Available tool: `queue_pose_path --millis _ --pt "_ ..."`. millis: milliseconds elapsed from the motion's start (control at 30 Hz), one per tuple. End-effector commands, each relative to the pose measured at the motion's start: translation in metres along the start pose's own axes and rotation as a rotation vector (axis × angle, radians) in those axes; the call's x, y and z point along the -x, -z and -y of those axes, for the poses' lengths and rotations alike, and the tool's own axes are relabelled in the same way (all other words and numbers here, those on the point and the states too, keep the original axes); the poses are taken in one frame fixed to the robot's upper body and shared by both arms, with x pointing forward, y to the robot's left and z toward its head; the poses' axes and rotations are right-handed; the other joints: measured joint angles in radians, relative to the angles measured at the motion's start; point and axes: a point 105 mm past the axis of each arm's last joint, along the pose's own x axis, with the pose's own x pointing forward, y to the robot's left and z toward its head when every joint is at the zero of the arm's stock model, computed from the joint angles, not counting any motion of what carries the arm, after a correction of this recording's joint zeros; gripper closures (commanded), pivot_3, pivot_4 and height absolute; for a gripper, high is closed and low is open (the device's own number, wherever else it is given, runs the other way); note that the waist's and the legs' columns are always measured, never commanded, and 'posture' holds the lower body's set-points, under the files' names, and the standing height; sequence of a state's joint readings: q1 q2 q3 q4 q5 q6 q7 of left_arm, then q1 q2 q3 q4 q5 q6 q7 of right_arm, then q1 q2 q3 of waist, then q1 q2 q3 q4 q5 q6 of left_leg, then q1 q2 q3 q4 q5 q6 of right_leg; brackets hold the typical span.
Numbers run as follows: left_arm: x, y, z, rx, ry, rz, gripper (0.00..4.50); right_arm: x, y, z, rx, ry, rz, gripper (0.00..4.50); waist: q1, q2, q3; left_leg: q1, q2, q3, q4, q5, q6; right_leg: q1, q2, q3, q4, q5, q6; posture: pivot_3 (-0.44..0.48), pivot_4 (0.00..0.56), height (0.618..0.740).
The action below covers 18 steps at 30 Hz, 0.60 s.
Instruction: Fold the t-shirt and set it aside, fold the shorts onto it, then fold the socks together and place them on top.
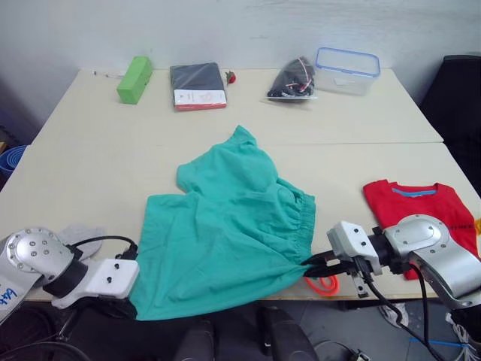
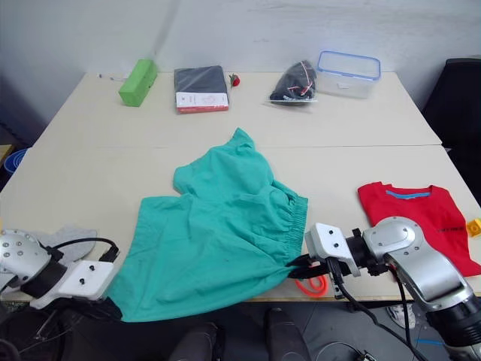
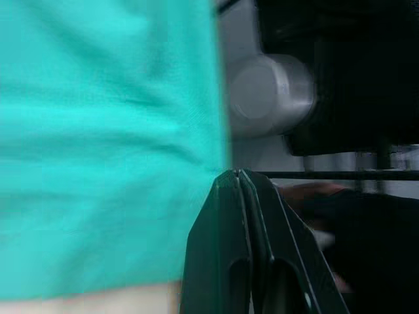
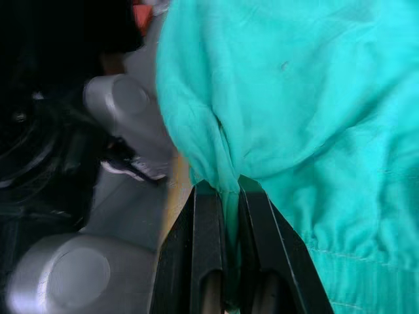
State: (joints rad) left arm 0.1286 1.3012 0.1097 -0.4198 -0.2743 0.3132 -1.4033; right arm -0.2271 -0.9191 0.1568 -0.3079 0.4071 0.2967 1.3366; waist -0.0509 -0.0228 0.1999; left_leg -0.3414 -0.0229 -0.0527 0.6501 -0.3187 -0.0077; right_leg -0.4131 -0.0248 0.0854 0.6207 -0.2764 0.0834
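Observation:
The teal shorts (image 1: 229,226) lie spread in the middle of the table (image 1: 90,173), their near edge hanging over the table's front. My right gripper (image 4: 226,190) is shut on a bunched corner of the shorts by the waistband, beside the orange drawstring (image 1: 325,284). My left gripper (image 3: 239,175) is shut at the shorts' other near corner, where the cloth's edge meets its tips. The red t-shirt (image 1: 421,207) lies folded at the right. The grey socks (image 1: 81,235) lie at the left front, partly behind my left arm.
Along the far edge stand a green box (image 1: 134,79), a dark packaged item (image 1: 198,85), a black bag (image 1: 291,79) and a clear lidded container (image 1: 347,70). A black chair (image 1: 458,98) stands at the far right.

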Motion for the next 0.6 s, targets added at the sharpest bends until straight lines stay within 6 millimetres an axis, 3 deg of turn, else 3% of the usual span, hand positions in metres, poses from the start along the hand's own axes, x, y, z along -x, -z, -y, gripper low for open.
queue_pose_path --millis 33,200,300,533,600 --pt "-0.003 0.006 -0.013 -0.028 -0.074 0.011 4.47 0.001 -0.008 0.005 0.042 0.039 0.02 4.5 0.0 0.0 0.0 0.0 0.0 0.0 0.0 0.0 0.0 0.0 0.0 0.0 0.0 0.001 0.003 0.0 0.15 0.74" --pt "-0.004 -0.002 -0.008 0.039 -0.046 0.137 3.38 -0.003 -0.011 0.018 0.059 0.132 0.031 4.5 -0.004 0.0 0.0 -0.005 0.0 0.0 -0.001 -0.001 -0.002 -0.006 0.0 0.0 0.0 0.001 0.003 0.0 0.15 0.74" --pt "-0.002 -0.012 -0.001 0.046 -0.045 0.182 2.44 -0.002 -0.016 0.023 -0.002 0.171 0.076 4.5 -0.003 0.0 0.0 -0.016 0.0 0.0 0.003 -0.001 -0.002 -0.017 0.0 0.0 0.005 0.002 0.004 0.0 0.15 0.74" --pt "-0.022 -0.018 0.029 0.011 -0.051 0.142 0.29 0.002 -0.025 0.023 -0.141 0.16 0.127 4.5 -0.003 0.0 0.0 -0.016 0.0 -0.001 0.002 -0.001 -0.002 -0.016 -0.001 0.001 0.004 0.002 0.004 0.0 0.15 0.74" --pt "-0.029 -0.014 0.033 -0.021 -0.082 0.095 0.29 0.003 -0.026 0.025 -0.154 0.162 0.13 4.5 -0.002 0.0 0.0 -0.015 0.0 0.0 0.002 -0.001 -0.002 -0.016 -0.001 0.001 0.004 0.002 0.004 0.0 0.15 0.74"
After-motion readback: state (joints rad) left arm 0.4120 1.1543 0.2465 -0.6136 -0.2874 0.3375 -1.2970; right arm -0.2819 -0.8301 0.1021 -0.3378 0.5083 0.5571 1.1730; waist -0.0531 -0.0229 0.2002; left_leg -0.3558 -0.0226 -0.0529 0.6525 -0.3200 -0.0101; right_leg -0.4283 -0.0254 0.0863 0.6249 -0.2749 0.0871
